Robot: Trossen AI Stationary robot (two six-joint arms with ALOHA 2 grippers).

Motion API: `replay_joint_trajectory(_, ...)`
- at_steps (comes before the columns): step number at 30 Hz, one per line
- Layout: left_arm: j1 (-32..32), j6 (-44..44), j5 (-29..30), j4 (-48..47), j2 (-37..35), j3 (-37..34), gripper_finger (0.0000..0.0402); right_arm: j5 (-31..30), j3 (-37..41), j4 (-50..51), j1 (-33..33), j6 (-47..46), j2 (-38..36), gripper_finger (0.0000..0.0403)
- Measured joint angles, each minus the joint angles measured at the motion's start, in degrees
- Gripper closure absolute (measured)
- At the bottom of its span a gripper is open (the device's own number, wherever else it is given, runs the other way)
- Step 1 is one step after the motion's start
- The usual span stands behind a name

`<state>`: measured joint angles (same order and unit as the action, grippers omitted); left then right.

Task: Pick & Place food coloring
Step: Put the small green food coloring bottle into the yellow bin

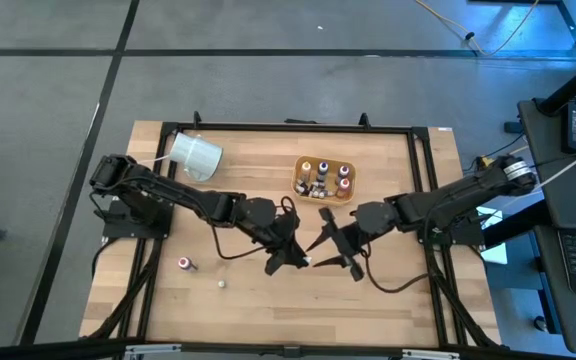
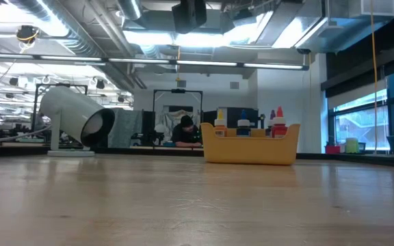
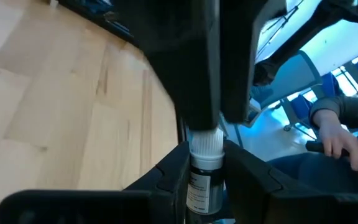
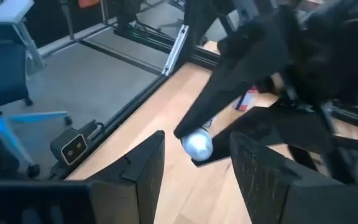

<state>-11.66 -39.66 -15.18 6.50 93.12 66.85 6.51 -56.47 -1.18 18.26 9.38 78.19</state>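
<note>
The left gripper (image 1: pixel 290 262) and right gripper (image 1: pixel 330 258) meet at bench (image 1: pixel 258 310) centre. The left fingers (image 3: pixel 166 177) pinch a white-capped food coloring bottle (image 3: pixel 205 171); the right fingers (image 4: pixel 143 163) stand spread around its cap, probably for a handover. The tray (image 1: pixel 326 178), at 1 o'clock from the grippers, holds more bottles. One stray bottle (image 1: pixel 186 263) lies at 9 o'clock.

The vial (image 3: pixel 204 180) runs off the edge, its cap tip hidden behind the right claw (image 3: pixel 213 74).
</note>
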Motion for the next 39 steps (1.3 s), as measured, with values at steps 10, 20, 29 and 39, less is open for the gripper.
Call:
replay_joint_trajectory(10,0.4,0.5,-0.1,0.0,0.0,0.0,0.0316,5.6,0.0,-2.6,-1.8,-1.9,2.4,0.0219)
replay_joint_trajectory(20,2.0,2.4,-1.7,2.5,0.0,-0.1,0.0316,5.7,-0.1,-3.0,-1.8,-1.6,2.4,0.0244)
replay_joint_trajectory(29,2.3,2.0,-3.2,2.6,0.0,-0.1,0.0316,5.6,-0.1,-2.8,-1.8,-1.4,2.3,0.033)
replay_joint_trajectory(39,2.3,2.9,-3.1,2.6,0.0,-0.1,0.0316,4.8,-0.1,-2.6,-1.8,-1.4,2.3,0.0332)
